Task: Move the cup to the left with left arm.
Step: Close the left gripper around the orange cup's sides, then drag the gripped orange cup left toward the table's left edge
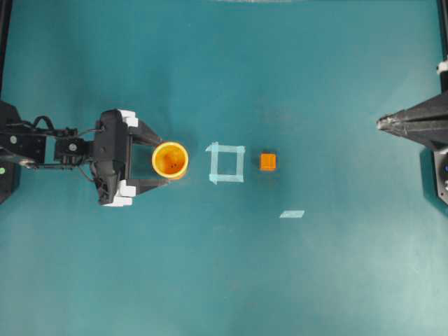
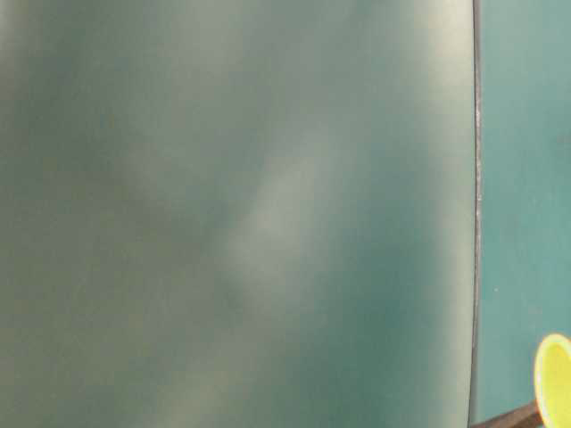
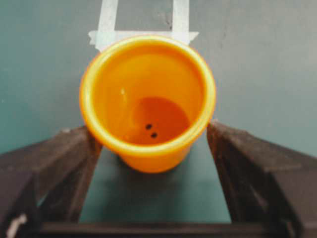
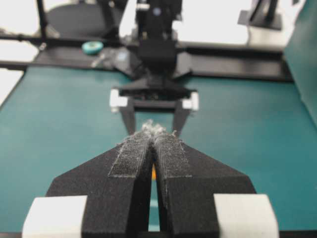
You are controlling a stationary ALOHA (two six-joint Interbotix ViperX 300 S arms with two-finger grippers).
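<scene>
The yellow-orange cup [image 1: 170, 159] stands upright on the teal table, just left of a pale tape square [image 1: 227, 162]. My left gripper [image 1: 162, 162] is open, with one black finger on each side of the cup. In the left wrist view the cup [image 3: 148, 99] sits between the fingers [image 3: 69, 163], whose tips lie close by its rim while table shows between them and its narrower body. The cup's yellow rim [image 2: 553, 379] shows in the table-level view. My right gripper [image 1: 381, 124] is shut, a pointed wedge at the far right; its pads [image 4: 133, 153] are pressed together.
A small orange cube [image 1: 268, 162] lies right of the tape square. A loose strip of tape [image 1: 292, 214] lies nearer the front. The tape square's edge [image 3: 143, 35] lies just beyond the cup. Across the table stands the left arm [image 4: 154, 94].
</scene>
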